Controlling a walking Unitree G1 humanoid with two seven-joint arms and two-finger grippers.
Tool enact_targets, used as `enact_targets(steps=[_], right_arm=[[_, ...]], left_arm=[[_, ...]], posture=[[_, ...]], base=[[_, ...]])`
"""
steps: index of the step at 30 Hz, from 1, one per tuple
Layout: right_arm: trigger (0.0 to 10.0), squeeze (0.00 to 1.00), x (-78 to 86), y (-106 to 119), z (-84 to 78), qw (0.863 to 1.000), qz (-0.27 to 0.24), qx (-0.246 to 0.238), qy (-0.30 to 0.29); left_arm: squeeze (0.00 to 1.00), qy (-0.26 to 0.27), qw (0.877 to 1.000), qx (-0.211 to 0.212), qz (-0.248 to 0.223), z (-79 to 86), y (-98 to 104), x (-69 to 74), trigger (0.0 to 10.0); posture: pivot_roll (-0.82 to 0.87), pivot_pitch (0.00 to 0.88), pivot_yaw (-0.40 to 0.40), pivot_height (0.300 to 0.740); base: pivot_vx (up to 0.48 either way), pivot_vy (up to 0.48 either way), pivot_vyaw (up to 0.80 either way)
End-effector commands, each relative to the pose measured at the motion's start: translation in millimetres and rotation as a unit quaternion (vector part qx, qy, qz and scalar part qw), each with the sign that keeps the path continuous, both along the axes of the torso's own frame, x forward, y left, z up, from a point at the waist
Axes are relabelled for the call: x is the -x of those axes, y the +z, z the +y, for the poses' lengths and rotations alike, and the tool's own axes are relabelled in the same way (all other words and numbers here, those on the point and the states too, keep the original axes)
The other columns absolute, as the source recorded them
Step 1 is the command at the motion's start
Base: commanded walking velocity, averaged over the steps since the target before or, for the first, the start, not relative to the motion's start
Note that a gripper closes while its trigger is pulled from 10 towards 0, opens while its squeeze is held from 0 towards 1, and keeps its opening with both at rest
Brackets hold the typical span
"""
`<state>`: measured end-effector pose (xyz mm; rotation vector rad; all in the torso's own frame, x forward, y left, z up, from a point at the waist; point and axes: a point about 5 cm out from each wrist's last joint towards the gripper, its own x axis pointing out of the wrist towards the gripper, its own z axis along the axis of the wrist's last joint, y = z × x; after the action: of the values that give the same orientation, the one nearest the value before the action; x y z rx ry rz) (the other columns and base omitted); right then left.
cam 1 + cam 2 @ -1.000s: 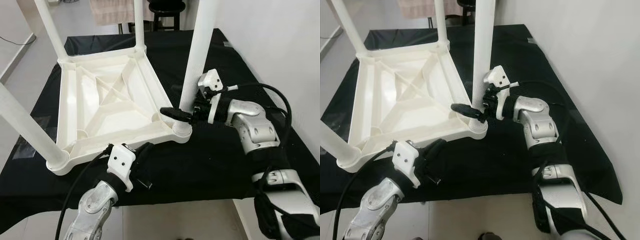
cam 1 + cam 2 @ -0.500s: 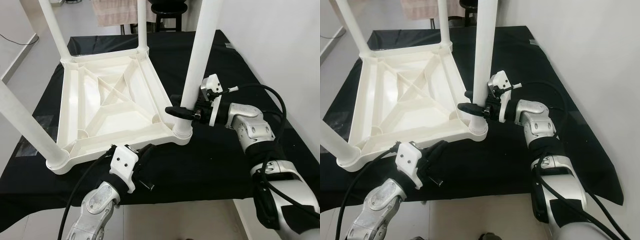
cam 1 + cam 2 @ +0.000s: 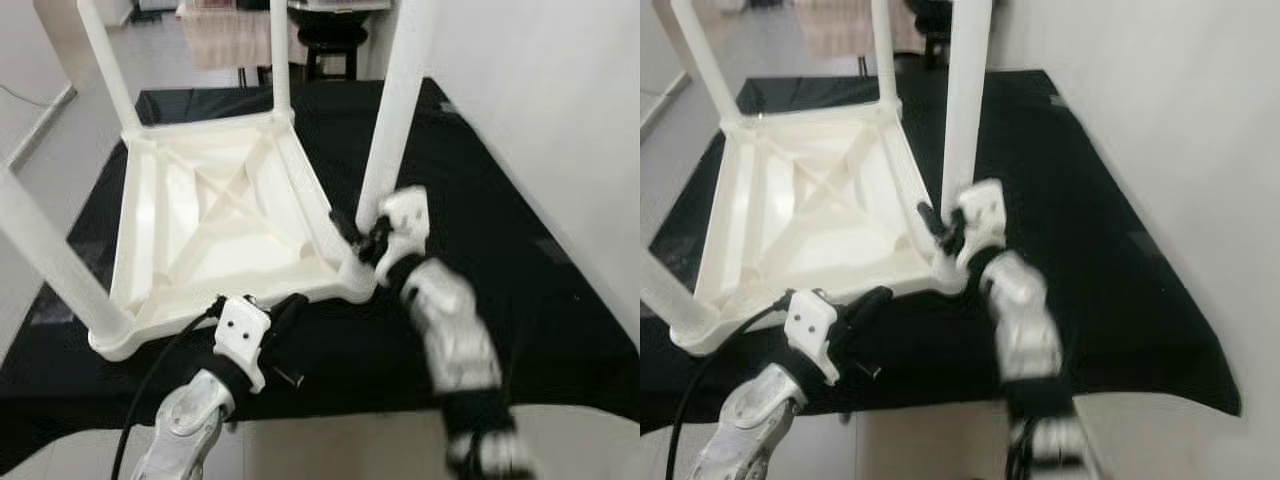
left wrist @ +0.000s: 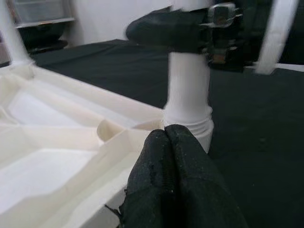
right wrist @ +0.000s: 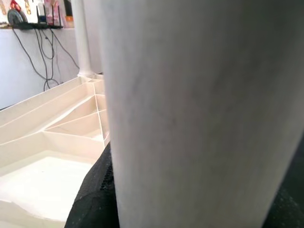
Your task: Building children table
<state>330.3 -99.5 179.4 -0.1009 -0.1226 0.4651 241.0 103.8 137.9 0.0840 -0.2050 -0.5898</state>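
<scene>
Right pincer (image 3: 362, 236) clamps the near-right leg (image 3: 392, 120) low down, just above its socket on the upturned children's table (image 3: 215, 225); judged, it's steadying or twisting the leg home. Image blurred here, arm smeared. Table lies top-down on the black-cloth worktop (image 3: 560, 310), four legs pointing up, white smooth plastic, ribbed underside with diagonal braces. Left pincer (image 3: 285, 310) sits at the table's near edge, close to that same corner, probably bracing the frame so it won't slide.

Right eye view: same layout; right pincer (image 3: 940, 230) at the leg's base, left pincer (image 3: 868, 305) by the table's front rim.

Left wrist view: black padded fingers (image 4: 166, 166) pressed together, nothing between them, tips against or just short of the table's rim, can't tell which. Round threaded-looking collar at the leg's foot behind them; right pincer (image 4: 171, 31) wrapped around the leg above it.

Right wrist view: leg (image 5: 204, 109) very close, matte white cylinder; one black finger (image 5: 97, 190) hugs its side, table ribs beyond.
</scene>
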Motion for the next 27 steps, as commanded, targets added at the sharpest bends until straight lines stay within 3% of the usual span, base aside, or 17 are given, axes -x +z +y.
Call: enact_targets(steps=[1, 5, 6, 7, 8, 11, 13, 14, 15, 16, 17, 18, 21, 23, 25, 27], right_arm=[[0.0, 0.0, 0.1, -26, -0.9, 0.998, 0.058, 0.027, 0.007], [0.3, 0.0, -6.2, -30, -2.7, 0.996, 0.082, 0.028, 0.019], [10.0, 0.03, -7.4, -21, 3.4, 0.996, 0.065, 0.019, 0.059], [10.0, 0.03, -6.3, -15, 5.6, 0.996, 0.056, 0.011, 0.072], [10.0, 1.0, -7.6, -8, 6.8, 0.995, 0.049, -0.005, 0.088], [10.0, 1.0, -9.2, -2, 7.3, 0.994, 0.044, -0.016, 0.098], [10.0, 1.0, -10.9, 14, 7.1, 0.989, 0.021, -0.022, 0.144], [10.0, 0.22, -12.9, 21, 5.1, 0.983, 0.011, -0.018, 0.183], [10.0, 0.22, -12.9, 21, 5.1, 0.983, 0.011, -0.018, 0.183], [10.0, 0.0, -14.6, 27, 2.3, 0.976, -0.002, -0.005, 0.216], [10.0, 0.0, -15.9, 30, -1.2, 0.964, -0.006, 0.023, 0.264], [10.0, 0.0, -15.9, 30, -1.2, 0.964, -0.006, 0.023, 0.264], [10.0, 0.0, -17.8, 34, -10.7, 0.932, 0.006, 0.067, 0.356], [10.0, 0.0, -19.5, 35, -14.8, 0.918, 0.021, 0.075, 0.388], [10.0, 0.0, -21.3, 36, -16.4, 0.915, 0.026, 0.078, 0.395], [10.0, 0.0, -29.1, 38, -18.4, 0.921, 0.036, 0.074, 0.38]], left_arm=[[0.0, -0.001, 1.0, -0.004, 0.005, 2.5, -3, 0.5, 10.0], [0.0, -0.007, 1.0, -0.003, 0.004, 0.8, -3, -0.5, 10.0], [0.0, -0.006, 1.0, -0.004, 0.002, 0.2, -2, -0.7, 10.0], [0.0, -0.006, 1.0, -0.005, 0.002, 0.0, -2, -0.8, 10.0], [0.0, -0.005, 1.0, -0.005, 0.002, -0.3, -2, -0.8, 10.0], [0.0, -0.005, 1.0, -0.005, 0.001, -0.4, -2, -0.8, 10.0], [0.0, -0.007, 1.0, -0.004, 0.002, -1.0, -2, -1.3, 10.0], [0.0, -0.007, 1.0, -0.003, 0.003, -1.2, -2, -1.5, 10.0], [0.0, -0.007, 1.0, -0.003, 0.003, -1.2, -2, -1.5, 10.0], [0.0, -0.008, 1.0, -0.003, 0.003, -1.5, -2, -1.6, 10.0], [0.0, -0.009, 1.0, -0.003, 0.004, -1.8, -2, -1.6, 10.0], [0.0, -0.009, 1.0, -0.003, 0.004, -1.8, -2, -1.6, 10.0], [0.0, -0.009, 1.0, -0.003, 0.004, -2.3, -3, -1.6, 10.0], [0.0, -0.009, 1.0, -0.004, 0.004, -2.5, -3, -1.5, 10.0], [0.0, -0.009, 1.0, -0.004, 0.004, -2.5, -3, -1.5, 10.0], [0.0, -0.009, 1.0, -0.004, 0.004, -2.9, -3, -1.3, 10.0]], posture=[[-0.03, 0.132, 0.017, 0.74], [-0.02, 0.132, -0.005, 0.74], [-0.01, 0.134, -0.001, 0.74], [-0.01, 0.134, -0.001, 0.74], [-0.01, 0.132, -0.003, 0.74], [-0.01, 0.132, -0.003, 0.74], [-0.01, 0.129, -0.006, 0.74], [-0.01, 0.127, -0.005, 0.74], [-0.01, 0.127, -0.005, 0.74], [-0.01, 0.126, -0.007, 0.74], [-0.01, 0.126, -0.009, 0.74], [-0.01, 0.126, -0.009, 0.74], [0.0, 0.12, -0.016, 0.74], [0.0, 0.12, -0.016, 0.74], [0.0, 0.12, -0.016, 0.74], [0.0, 0.12, -0.016, 0.74]], base=[[0.0, 0.0, 0.0], [0.0, 0.0, 0.0], [0.0, 0.0, 0.0], [0.0, 0.0, 0.0], [0.0, 0.0, 0.0], [0.0, 0.0, 0.0], [0.0, 0.0, 0.0], [0.0, 0.0, 0.0], [0.0, 0.0, 0.0], [0.0, 0.0, 0.0], [0.0, 0.0, 0.0], [0.0, 0.0, 0.0], [0.0, 0.0, 0.0], [0.0, 0.0, 0.0], [0.0, 0.0, 0.0], [0.0, 0.0, 0.0]])
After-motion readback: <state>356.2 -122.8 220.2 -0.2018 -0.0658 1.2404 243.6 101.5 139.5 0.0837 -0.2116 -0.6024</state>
